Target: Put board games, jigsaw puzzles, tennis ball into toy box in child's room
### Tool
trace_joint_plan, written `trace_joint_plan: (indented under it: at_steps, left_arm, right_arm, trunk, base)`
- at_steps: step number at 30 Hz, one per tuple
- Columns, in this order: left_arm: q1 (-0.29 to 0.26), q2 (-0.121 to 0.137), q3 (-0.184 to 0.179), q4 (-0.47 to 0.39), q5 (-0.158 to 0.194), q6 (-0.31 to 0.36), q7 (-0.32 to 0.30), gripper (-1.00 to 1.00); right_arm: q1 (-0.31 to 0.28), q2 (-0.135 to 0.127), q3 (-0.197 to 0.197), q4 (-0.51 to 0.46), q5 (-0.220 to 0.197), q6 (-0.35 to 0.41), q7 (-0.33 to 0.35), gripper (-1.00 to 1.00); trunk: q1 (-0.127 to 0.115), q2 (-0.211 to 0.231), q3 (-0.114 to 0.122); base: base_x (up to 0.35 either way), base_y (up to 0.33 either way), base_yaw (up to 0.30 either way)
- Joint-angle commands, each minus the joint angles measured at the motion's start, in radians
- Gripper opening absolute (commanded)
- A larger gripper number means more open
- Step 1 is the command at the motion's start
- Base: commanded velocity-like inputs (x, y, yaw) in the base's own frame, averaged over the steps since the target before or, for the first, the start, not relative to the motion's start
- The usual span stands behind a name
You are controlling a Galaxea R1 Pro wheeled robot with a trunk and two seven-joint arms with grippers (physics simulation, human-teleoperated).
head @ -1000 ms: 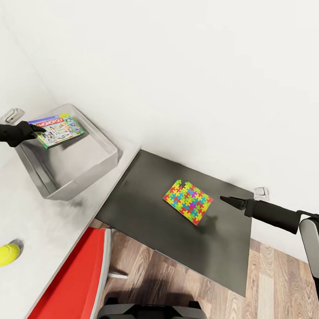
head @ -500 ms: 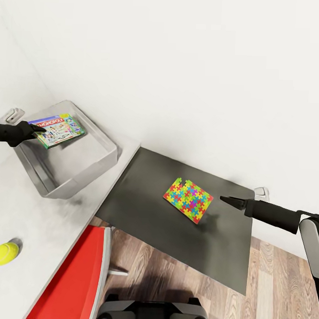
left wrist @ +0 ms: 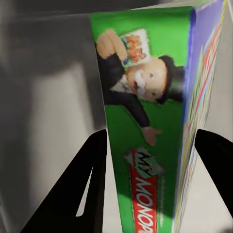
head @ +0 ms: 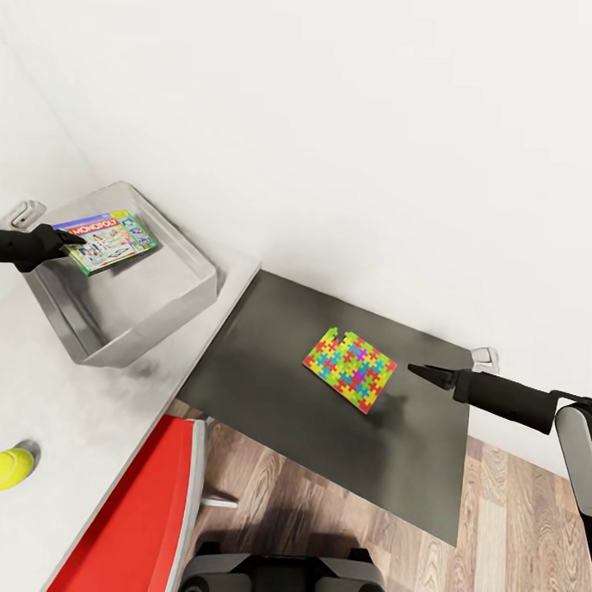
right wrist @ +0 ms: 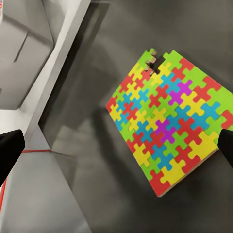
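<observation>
I found my left claw [head: 73, 238] clamped on the Monopoly board game [head: 109, 240], held over the toy box [head: 148, 320]. Right claw [head: 416, 369] open beside the jigsaw puzzle [head: 350, 370] on the dark worktop [head: 267, 372].

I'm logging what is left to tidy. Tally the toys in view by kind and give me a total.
Board games: 1, the Monopoly box held over the grey tray by the left tool.
Jigsaw puzzles: 1, flat on the dark desk wing.
Tennis balls: 1, on the light desk top.
Total: 3 toys.
</observation>
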State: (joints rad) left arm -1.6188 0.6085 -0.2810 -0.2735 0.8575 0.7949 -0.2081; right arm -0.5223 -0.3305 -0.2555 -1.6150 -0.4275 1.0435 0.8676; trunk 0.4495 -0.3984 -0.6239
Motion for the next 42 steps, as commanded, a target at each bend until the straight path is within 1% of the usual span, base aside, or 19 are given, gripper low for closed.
trace_joint_plan:
  at_steps: [1,16,17,42]
  left_arm:
    - [-0.001,0.001,-0.003,0.0,-0.006,0.001,-0.008,-1.0]
    - [-0.001,0.002,-0.003,0.0,-0.006,0.001,-0.008,-1.0]
    - [-0.001,0.002,-0.003,0.0,-0.006,0.001,-0.007,1.0]
    - [-0.01,0.003,0.001,0.0,-0.008,0.005,0.016,1.0]
  right_arm:
    - [-0.001,0.0,-0.001,0.0,0.004,0.004,0.006,1.0]
    - [-0.001,-0.001,-0.001,0.0,0.003,0.004,0.006,1.0]
    - [-0.001,-0.001,-0.001,0.0,0.004,0.004,0.006,1.0]
    - [-0.001,-0.002,-0.001,0.0,0.003,0.004,0.006,1.0]
  trunk:
    - [0.001,-0.002,-0.001]
    - [0.001,-0.002,-0.002]
    - [0.001,-0.002,-0.002]
    - [0.001,-0.002,-0.002]
  base:
    - [0.0,0.0,0.0]
    - [0.0,0.0,0.0]
    - [0.0,0.0,0.0]
    - [0.0,0.0,0.0]
